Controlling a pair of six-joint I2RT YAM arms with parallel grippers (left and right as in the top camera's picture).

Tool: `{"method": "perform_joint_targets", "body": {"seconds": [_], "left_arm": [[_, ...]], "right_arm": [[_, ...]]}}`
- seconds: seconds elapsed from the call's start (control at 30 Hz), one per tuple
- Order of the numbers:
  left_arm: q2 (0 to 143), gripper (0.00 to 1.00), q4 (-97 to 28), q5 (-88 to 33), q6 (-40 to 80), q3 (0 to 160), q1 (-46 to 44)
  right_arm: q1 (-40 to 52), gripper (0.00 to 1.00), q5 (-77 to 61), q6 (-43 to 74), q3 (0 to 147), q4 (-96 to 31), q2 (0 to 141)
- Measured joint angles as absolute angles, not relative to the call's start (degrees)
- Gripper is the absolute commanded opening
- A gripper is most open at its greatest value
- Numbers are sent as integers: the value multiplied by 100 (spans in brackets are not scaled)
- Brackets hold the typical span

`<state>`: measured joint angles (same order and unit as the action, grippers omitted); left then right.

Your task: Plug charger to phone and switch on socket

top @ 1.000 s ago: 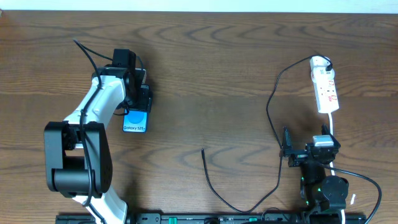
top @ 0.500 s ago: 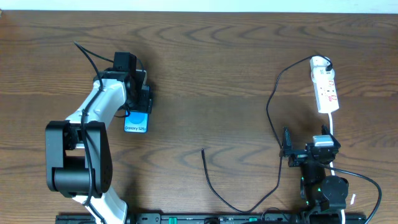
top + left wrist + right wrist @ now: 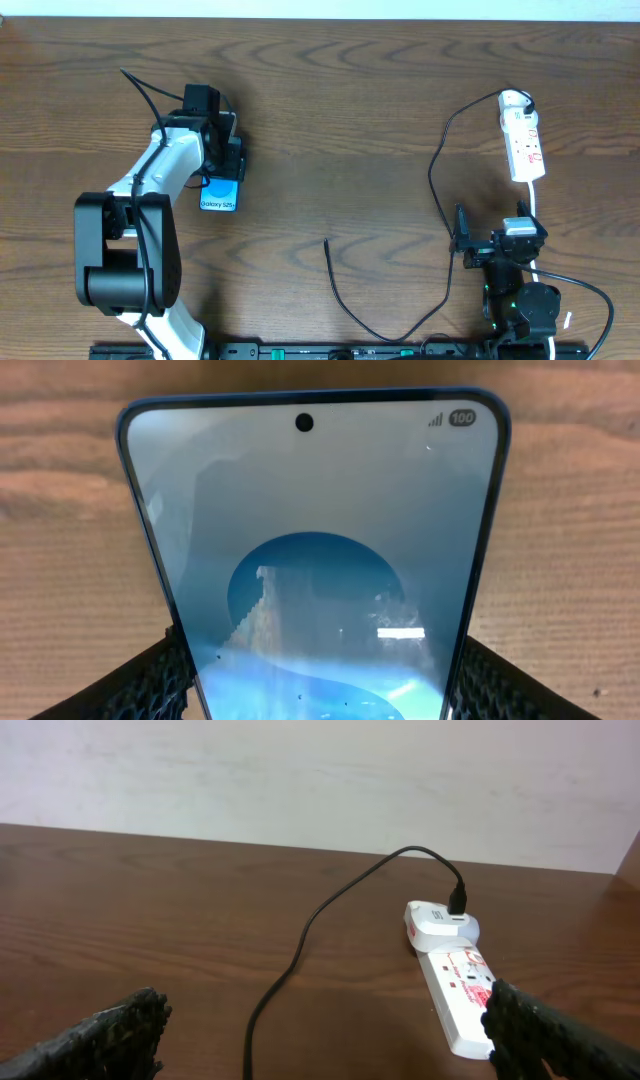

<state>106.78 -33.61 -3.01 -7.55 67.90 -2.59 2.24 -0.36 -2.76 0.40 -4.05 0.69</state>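
Note:
The phone (image 3: 219,194), its blue screen up, is at the left of the table. My left gripper (image 3: 224,165) is shut on its middle. In the left wrist view the phone (image 3: 315,560) fills the gap, and both black fingertips (image 3: 150,685) press its side edges. The charger cable (image 3: 436,190) runs from a white adapter on the socket (image 3: 523,140) down and round to its free plug end (image 3: 326,243), which lies on the table. My right gripper (image 3: 498,235) is wide open and empty, just near of the socket (image 3: 460,995) and beside the cable (image 3: 300,935).
A white cord (image 3: 536,215) leaves the socket's near end and passes the right arm. A thicker black robot cable (image 3: 590,290) loops at the front right. A pale wall (image 3: 320,780) stands behind the table's far edge.
My left gripper with the phone has shifted very slightly to the right. The right arm, the cable and the socket have not moved.

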Motion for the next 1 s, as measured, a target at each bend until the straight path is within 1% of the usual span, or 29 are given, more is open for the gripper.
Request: {"method": "perform_joint_targets", "body": {"seconds": [0.93,1.0], "left_arm": [[10678,8,-3087,-298,-755,6333,-259],[10678,24,-3085,-298,-755,6333,-259]], "right_arm": [[224,99,-36,-276,40,-408,69],[224,99,-36,-276,40,-408,69]]}}
